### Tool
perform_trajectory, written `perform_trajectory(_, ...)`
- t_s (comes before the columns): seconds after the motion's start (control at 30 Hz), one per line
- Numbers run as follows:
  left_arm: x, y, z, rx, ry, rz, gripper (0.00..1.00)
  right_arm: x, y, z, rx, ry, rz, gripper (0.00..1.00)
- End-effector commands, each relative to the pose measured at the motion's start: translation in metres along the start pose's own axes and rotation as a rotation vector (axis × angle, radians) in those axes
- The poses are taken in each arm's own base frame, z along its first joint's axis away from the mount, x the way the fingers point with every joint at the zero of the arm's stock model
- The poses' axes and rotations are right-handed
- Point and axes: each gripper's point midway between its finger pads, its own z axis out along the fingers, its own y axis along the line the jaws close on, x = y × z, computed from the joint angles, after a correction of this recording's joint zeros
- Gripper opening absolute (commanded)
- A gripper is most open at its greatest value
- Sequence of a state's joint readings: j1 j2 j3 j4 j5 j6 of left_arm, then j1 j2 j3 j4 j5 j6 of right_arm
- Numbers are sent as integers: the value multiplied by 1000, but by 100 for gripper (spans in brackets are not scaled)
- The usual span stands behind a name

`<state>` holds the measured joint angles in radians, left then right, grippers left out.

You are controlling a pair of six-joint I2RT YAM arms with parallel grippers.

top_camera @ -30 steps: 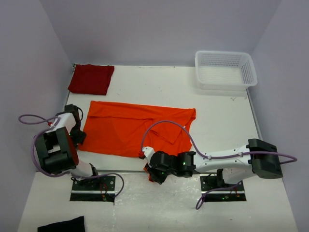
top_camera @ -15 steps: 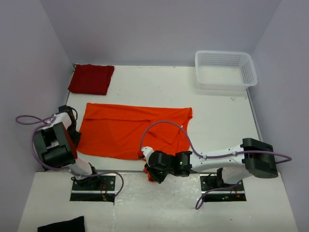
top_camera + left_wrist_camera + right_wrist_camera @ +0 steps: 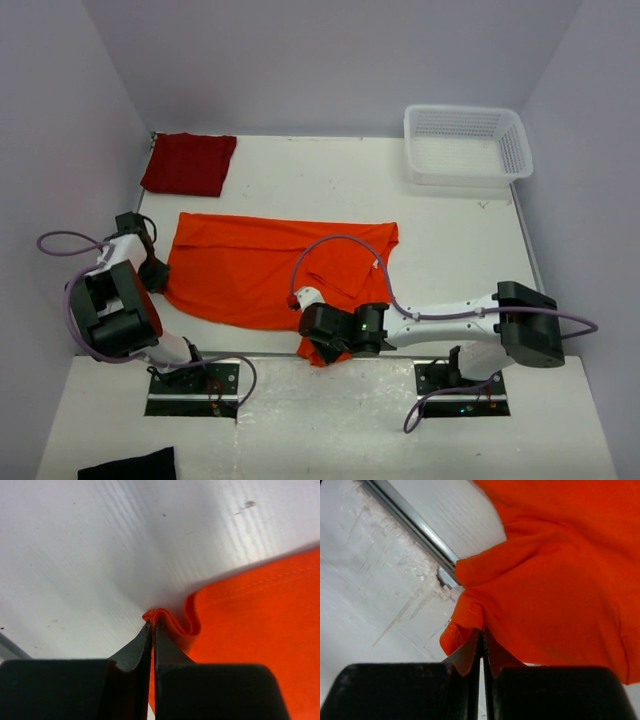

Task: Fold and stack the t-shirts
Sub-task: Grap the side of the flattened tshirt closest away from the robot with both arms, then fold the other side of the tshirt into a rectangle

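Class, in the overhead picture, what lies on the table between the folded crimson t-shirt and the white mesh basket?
Nothing: the table between the crimson t-shirt and the white mesh basket is bare, as the top external view shows.

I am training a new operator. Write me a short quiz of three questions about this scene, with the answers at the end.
1. True or false: the left tool and the right tool are both shut on the orange t-shirt.
2. Where does the red t-shirt lie? A) in the white basket; B) folded at the far left corner of the table; C) under the orange t-shirt.
3. Complete: the white basket stands at the far ___ corner of the table.
Key: 1 true; 2 B; 3 right.
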<state>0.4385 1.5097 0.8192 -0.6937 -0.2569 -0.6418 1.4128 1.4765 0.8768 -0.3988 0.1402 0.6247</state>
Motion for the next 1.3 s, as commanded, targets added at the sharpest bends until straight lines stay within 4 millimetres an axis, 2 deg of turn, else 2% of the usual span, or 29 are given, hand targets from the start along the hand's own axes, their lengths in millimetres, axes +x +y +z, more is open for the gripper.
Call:
perform_trajectory(0.0,-17,-20,-14,139,-71,15,0,-12,-23,-11,143,-14,89,0)
perform_trajectory(0.07,-19,-21,-17,157,-97,5,0,-8,-36,-13,197,14,119,0)
perform_trajectory(0.23,-34,-16,-41,166,-174,-2,0,-5,-67,-27,339,53,182,0)
perform_trajectory(0.37,-52,-15,-61,179,-244,-20,0,-20,-93,-46,402,22,254,0)
perform_trajectory(0.43,-52,-15,-63,176,-243,-24,0,-28,-103,-59,442,4,265,0)
perform_trajectory(0.6,-44,-25,-54,223,-211,-32,0,-47,-125,-84,496,-36,311,0)
perform_trajectory(0.73,-38,-27,-46,233,-191,-26,0,-54,-153,-102,551,-61,349,0)
perform_trajectory(0.93,-39,-30,-48,244,-193,-31,0,-62,-190,-121,602,-90,395,0)
perform_trajectory(1.1,-40,-31,-45,238,-186,-30,0,-70,-209,-124,613,-96,399,0)
perform_trajectory(1.27,-50,-32,-50,232,-212,-42,0,-78,-228,-126,624,-104,426,0)
